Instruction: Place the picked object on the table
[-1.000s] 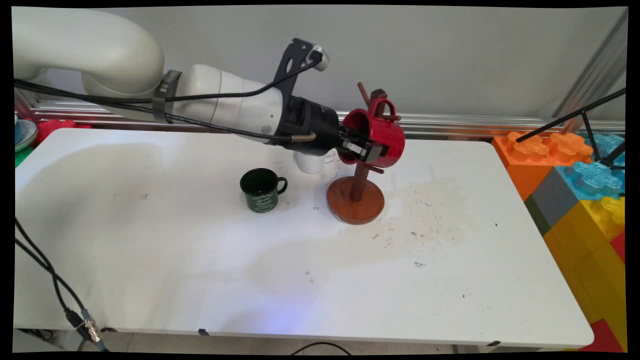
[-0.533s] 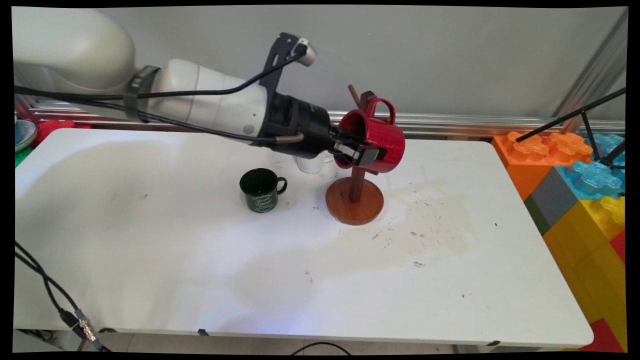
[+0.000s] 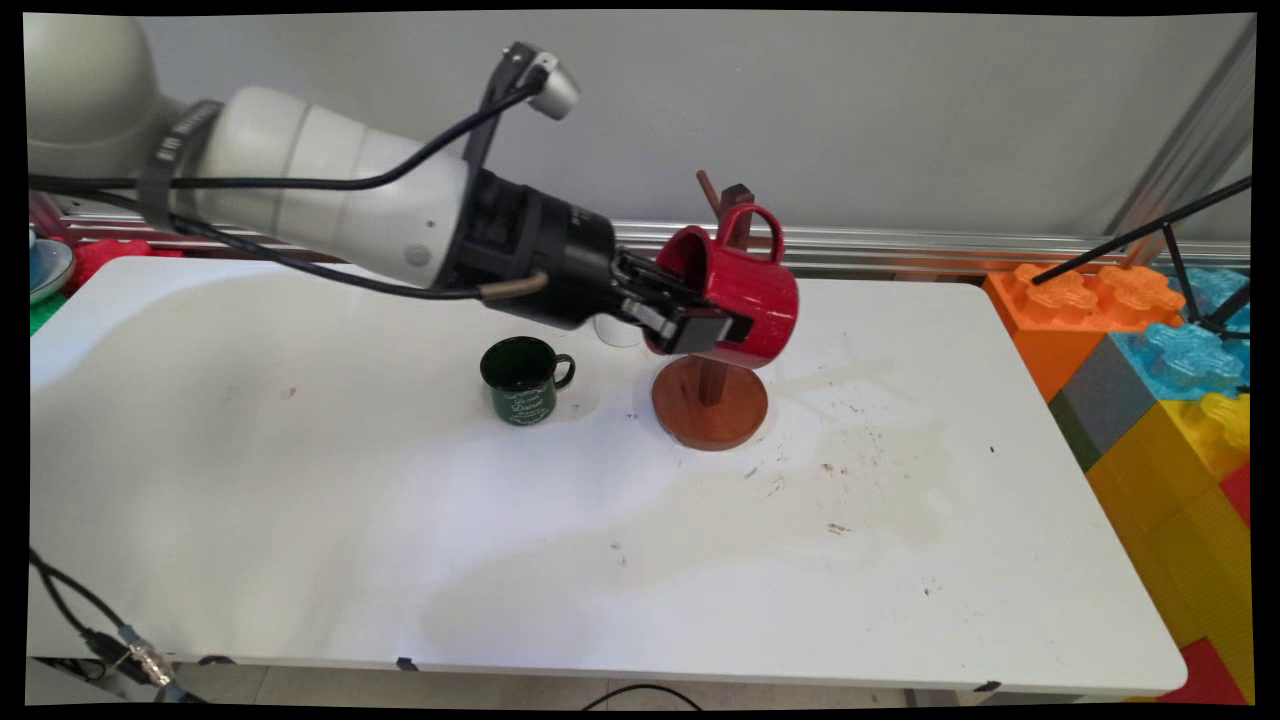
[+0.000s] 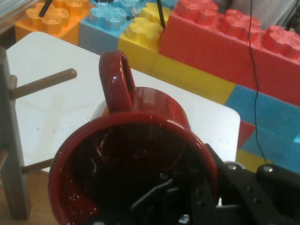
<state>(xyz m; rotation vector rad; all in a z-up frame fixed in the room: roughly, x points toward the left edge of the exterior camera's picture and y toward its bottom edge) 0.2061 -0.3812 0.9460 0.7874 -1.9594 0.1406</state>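
The gripper [image 3: 700,325] pinches the red mug's [image 3: 745,300] wall, one finger inside and one outside. The mug lies on its side, handle up, beside the rack's [image 3: 710,400] pegs (green mug [image 3: 522,380] sits to the left, lower).

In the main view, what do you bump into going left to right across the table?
green mug → gripper holding the red mug → wooden mug stand → big toy bricks
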